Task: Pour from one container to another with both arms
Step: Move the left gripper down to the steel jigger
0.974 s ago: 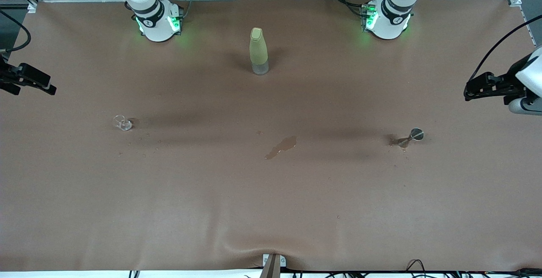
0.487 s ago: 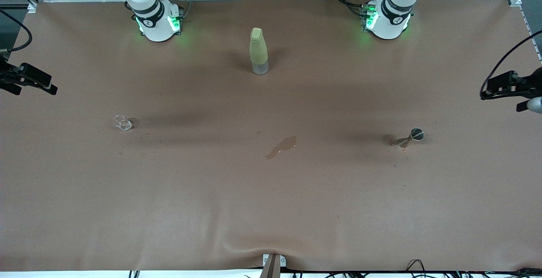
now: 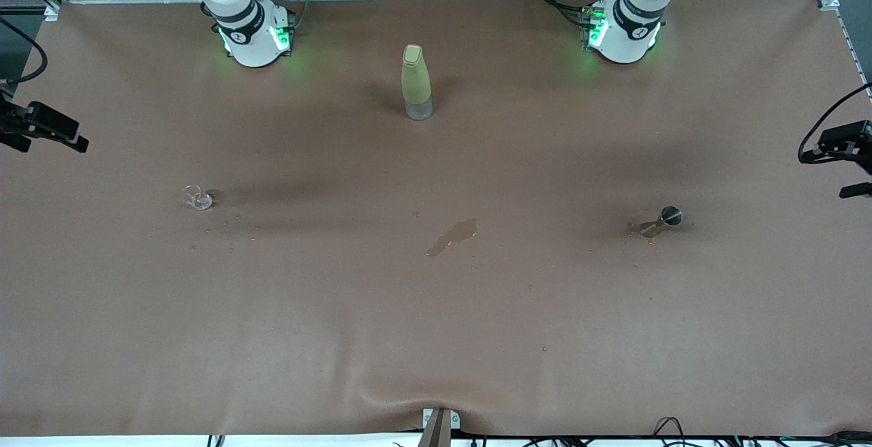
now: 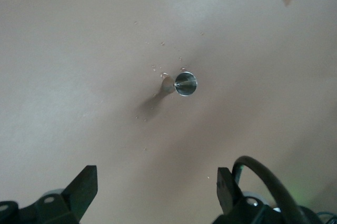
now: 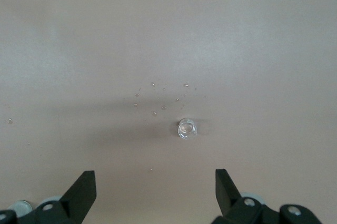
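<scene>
**Both grippers wide open and empty, up over the two ends of the table**

The left gripper (image 4: 157,192) has its jaws spread wide apart. Nothing is between them. It hangs in the air over the left arm's end of the table (image 3: 436,311), at the very edge of the front view (image 3: 845,161). In the left wrist view, the cup (image 4: 185,83) shows well apart from the two black fingers (image 4: 84,184). Its round grey rim faces the camera and small drops lie around it.

The right gripper (image 5: 155,192) is wide open too and holds nothing. It hangs over the right arm's end of the table, at the other edge of the front view (image 3: 51,132). In the right wrist view, the glass (image 5: 186,128) stands upright on the table, well apart from the fingers (image 5: 83,187). A sprinkle of drops lies just beside it.

On the table, the cup (image 3: 670,216) stands toward the left arm's end, with a dark wet mark next to it. The glass (image 3: 197,197) stands toward the right arm's end. The two are well apart. Between them lies a wet spill (image 3: 453,236). A tall yellow-green bottle (image 3: 416,82) stands upright, farther from the front camera than the spill, between the two arm bases.
</scene>
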Robot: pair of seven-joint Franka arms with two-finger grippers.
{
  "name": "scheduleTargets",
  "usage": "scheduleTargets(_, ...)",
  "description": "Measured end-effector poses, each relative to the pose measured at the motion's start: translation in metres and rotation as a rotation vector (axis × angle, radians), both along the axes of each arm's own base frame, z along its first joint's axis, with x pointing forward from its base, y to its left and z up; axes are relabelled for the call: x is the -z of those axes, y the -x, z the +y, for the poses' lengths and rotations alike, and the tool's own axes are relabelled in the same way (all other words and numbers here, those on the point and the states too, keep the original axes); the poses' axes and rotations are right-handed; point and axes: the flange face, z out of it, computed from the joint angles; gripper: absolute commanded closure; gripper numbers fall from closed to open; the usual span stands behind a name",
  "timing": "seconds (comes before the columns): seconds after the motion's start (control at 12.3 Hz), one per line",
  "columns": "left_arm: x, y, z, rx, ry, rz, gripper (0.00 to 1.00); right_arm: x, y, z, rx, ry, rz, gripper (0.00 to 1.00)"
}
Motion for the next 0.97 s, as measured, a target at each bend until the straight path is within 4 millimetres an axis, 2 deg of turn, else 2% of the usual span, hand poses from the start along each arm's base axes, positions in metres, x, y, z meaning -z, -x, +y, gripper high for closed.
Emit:
scheduleTargets(0.08,0.018,0.000,0.015,0.015,0.029,0.008,0.00,0.000,0.000,-0.002,-0.003,0.000,0.001,0.00)
scheduleTargets(0.24,0.054,-0.004,0.032,0.036,0.087,0.026,0.00,0.001,0.002,-0.010,-0.037,0.000,0.007,0.00)
scheduleTargets(0.41,0.082,-0.007,0.052,0.033,0.223,-0.019,0.00,0.003,0.006,-0.029,-0.143,-0.002,0.009,0.00)
scheduleTargets(0.65,0.129,0.001,0.094,-0.027,0.445,-0.094,0.00,0.006,0.013,-0.065,-0.368,-0.005,0.001,0.00)
scheduleTargets(0.81,0.166,0.002,0.104,0.022,0.561,-0.158,0.00,0.010,0.017,-0.083,-0.557,-0.010,-0.004,0.00)
scheduleTargets(0.97,0.205,0.001,0.104,0.090,0.631,-0.212,0.00,0.014,0.022,-0.101,-0.780,-0.016,-0.012,0.00)
